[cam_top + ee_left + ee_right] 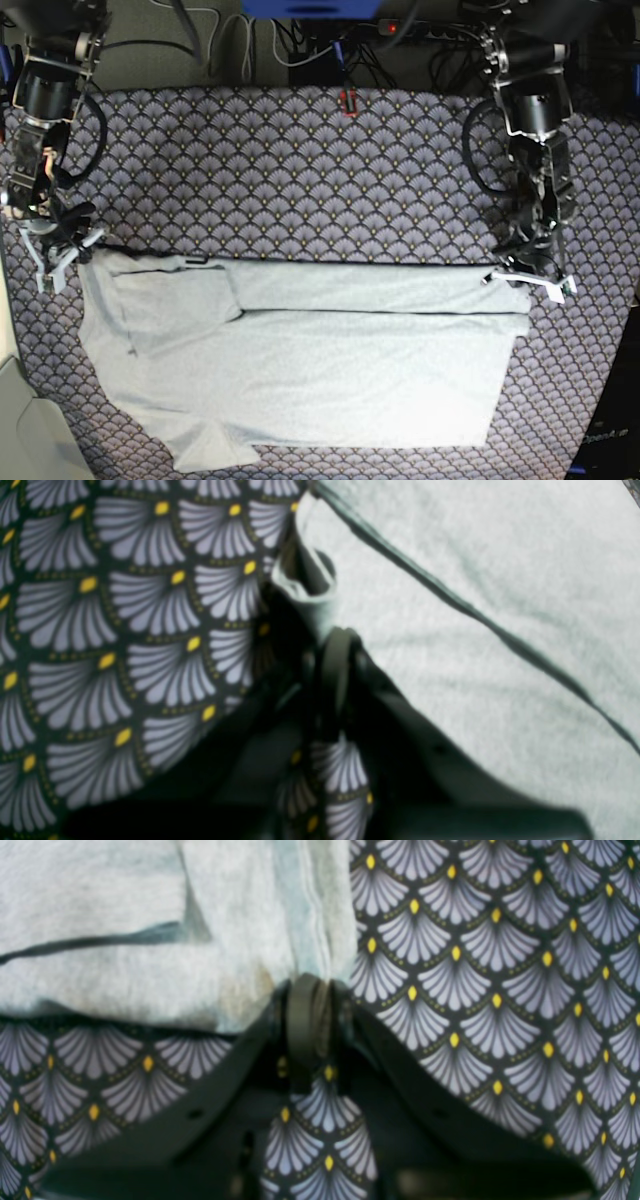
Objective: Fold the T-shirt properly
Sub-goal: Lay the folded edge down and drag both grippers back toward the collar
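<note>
While T-shirt (300,370) lies flat across near half of tablecloth (300,170), top strip folded over along far edge, sleeve flap at 9 o'clock, loose corner at 7 o'clock. Left gripper (527,277) at shirt's 2 o'clock corner, fingers (336,655) pinched together on cloth edge. Right gripper (62,247) at 10 o'clock corner, fingers (305,1010) drawn narrow, nipping hem (320,930). Cables (300,40) beyond table at 12 o'clock.
</note>
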